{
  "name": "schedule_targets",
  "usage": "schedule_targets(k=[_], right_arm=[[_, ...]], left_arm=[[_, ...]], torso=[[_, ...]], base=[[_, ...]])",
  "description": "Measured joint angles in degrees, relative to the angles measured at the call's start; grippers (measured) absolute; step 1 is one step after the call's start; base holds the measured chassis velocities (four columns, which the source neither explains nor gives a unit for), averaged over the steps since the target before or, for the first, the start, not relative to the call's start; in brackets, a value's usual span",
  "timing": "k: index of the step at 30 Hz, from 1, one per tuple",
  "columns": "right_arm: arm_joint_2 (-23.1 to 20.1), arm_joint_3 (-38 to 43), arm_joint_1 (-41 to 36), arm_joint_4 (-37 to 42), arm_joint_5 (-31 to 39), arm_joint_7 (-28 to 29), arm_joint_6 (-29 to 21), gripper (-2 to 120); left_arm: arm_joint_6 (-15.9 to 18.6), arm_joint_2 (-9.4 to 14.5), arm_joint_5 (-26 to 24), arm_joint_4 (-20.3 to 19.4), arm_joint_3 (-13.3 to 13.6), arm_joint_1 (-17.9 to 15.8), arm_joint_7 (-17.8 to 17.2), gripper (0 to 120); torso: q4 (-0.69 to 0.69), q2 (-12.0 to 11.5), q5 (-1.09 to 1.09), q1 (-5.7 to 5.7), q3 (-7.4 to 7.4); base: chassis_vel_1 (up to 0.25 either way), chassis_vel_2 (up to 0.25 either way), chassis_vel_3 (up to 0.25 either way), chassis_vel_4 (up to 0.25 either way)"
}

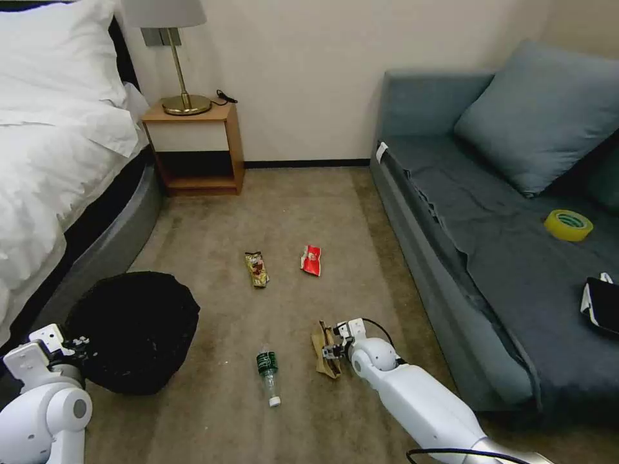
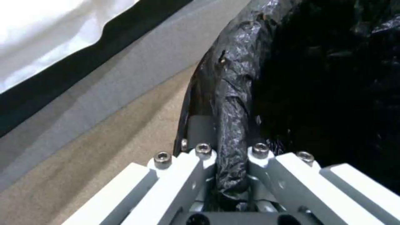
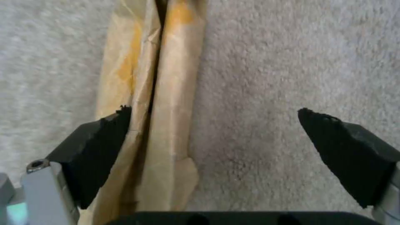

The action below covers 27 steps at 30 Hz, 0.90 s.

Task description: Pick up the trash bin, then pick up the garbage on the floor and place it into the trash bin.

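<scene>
**Left gripper clamped on bin, right gripper spread over wrapper**

Left gripper (image 2: 231, 175) pinches the bag-wrapped rim of the trash bin (image 1: 132, 332), beside the bed (image 1: 45, 167). Right gripper (image 3: 212, 137), fingers apart, is down on the carpet (image 1: 213, 219) over the tan paper wrapper (image 3: 154, 93). Bottle (image 1: 268, 376), gold-brown wrapper (image 1: 256, 268) and red packet (image 1: 311, 260) lie mid-carpet.

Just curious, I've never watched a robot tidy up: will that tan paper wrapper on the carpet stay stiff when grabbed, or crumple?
The tan paper wrapper looks thin and creased, so it will probably crumple and flop. It seems light. The open right end effector has one pad over it, so a fold might slip free.
</scene>
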Motion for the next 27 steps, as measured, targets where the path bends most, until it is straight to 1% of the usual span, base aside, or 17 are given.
schedule_targets(k=[3, 4, 5, 6, 7, 9, 10, 12, 13, 15, 16, 17, 21, 22, 25, 27], right_arm=[[0.20, 0.06, 0.00, -0.56, -0.35, -0.19, 0.39, 100], [0.56, 0.35, -0.33, -1.50, -1.32, -0.79, 1.30, 99], [0.64, 0.38, -0.55, -1.65, -1.68, -1.00, 1.70, 96], [0.64, 0.38, -0.55, -1.65, -1.68, -1.00, 1.70, 96], [0.72, 0.47, -0.93, -1.70, -2.09, -1.34, 2.23, 89], [0.72, 0.47, -0.93, -1.70, -2.09, -1.34, 2.23, 89], [0.76, 0.52, -1.19, -1.70, -2.32, -1.52, 2.50, 79], [0.81, 0.53, -1.56, -1.56, -2.54, -1.63, 2.78, 71], [0.81, 0.52, -1.80, -1.32, -2.63, -1.66, 2.86, 65], [0.81, 0.52, -1.80, -1.32, -2.63, -1.66, 2.86, 65], [0.78, 0.45, -2.13, -0.80, -2.73, -1.67, 2.93, 56], [0.78, 0.45, -2.13, -0.80, -2.73, -1.67, 2.93, 56], [0.28, 0.26, -2.71, 0.63, -2.83, -1.60, 3.31, 36], [0.28, 0.26, -2.71, 0.63, -2.83, -1.60, 3.31, 36], [-0.15, 0.25, -3.07, 1.56, -2.78, -1.52, 3.44, 25], [-0.15, 0.25, -3.07, 1.56, -2.78, -1.52, 3.44, 25]], left_arm=[[0.00, 0.02, 0.00, -0.02, -0.06, 0.06, 0.00, 2], [0.00, 0.01, 0.07, -0.08, -0.22, 0.27, 0.00, 2], [0.00, 0.01, 0.15, -0.08, -0.24, 0.36, 0.00, 2], [0.00, 0.01, 0.15, -0.08, -0.24, 0.36, 0.00, 2], [-0.01, 0.01, 0.24, -0.06, -0.25, 0.42, -0.01, 2], [-0.01, 0.01, 0.24, -0.06, -0.25, 0.42, -0.01, 2], [0.00, 0.01, 0.31, 0.00, -0.25, 0.42, -0.01, 2], [-0.01, 0.05, 0.41, 0.11, -0.26, 0.40, -0.01, 2], [-0.01, 0.07, 0.45, 0.19, -0.25, 0.36, -0.01, 2], [-0.01, 0.07, 0.45, 0.19, -0.25, 0.36, -0.01, 2], [-0.01, 0.13, 0.54, 0.34, -0.19, 0.29, -0.01, 2], [-0.01, 0.13, 0.54, 0.34, -0.19, 0.29, -0.01, 2], [-0.01, 0.34, 0.74, 0.85, 0.05, 0.16, -0.02, 2], [-0.01, 0.34, 0.74, 0.85, 0.05, 0.16, -0.02, 2], [-0.01, 0.38, 0.84, 1.14, 0.28, -0.08, -0.03, 2], [-0.01, 0.38, 0.84, 1.14, 0.28, -0.08, -0.03, 2]], torso=[[0.00, 0.00, 0.00, 0.00, 0.00], [0.00, 0.00, 0.00, 0.00, 0.00], [0.00, 0.00, 0.00, 0.00, 0.00], [0.00, 0.00, 0.00, 0.00, 0.00], [0.00, 0.00, 0.00, 0.00, 0.00], [0.00, 0.00, 0.00, 0.00, 0.00], [0.00, 0.00, 0.00, 0.00, 0.00], [0.00, 0.00, 0.00, 0.00, -0.01], [0.00, 0.00, 0.00, 0.00, -0.01], [0.00, 0.00, 0.00, 0.00, -0.01], [0.00, 0.00, 0.00, 0.00, -0.01], [0.00, 0.00, 0.00, 0.00, -0.01], [0.01, 0.00, 0.01, 0.00, 0.00], [0.01, 0.00, 0.01, 0.00, 0.00], [0.01, 0.00, 0.00, 0.00, 0.00], [0.01, 0.00, 0.00, 0.00, 0.00]], base=[[0.000, 0.000, 0.000, 0.000], [0.000, 0.000, 0.000, 0.000], [0.000, 0.000, 0.000, 0.000], [0.000, 0.000, 0.000, 0.000], [0.000, 0.000, 0.000, 0.000], [0.000, 0.000, 0.000, 0.000], [0.000, 0.000, 0.000, 0.000], [0.000, 0.000, 0.000, 0.000], [0.000, 0.000, 0.000, 0.000], [0.000, 0.000, 0.000, 0.000], [0.000, 0.000, 0.000, 0.000], [0.000, 0.000, 0.000, 0.000], [0.000, 0.000, 0.000, 0.000], [0.000, 0.000, 0.000, 0.000], [0.000, 0.000, 0.000, 0.000], [0.000, 0.000, 0.000, 0.000]])
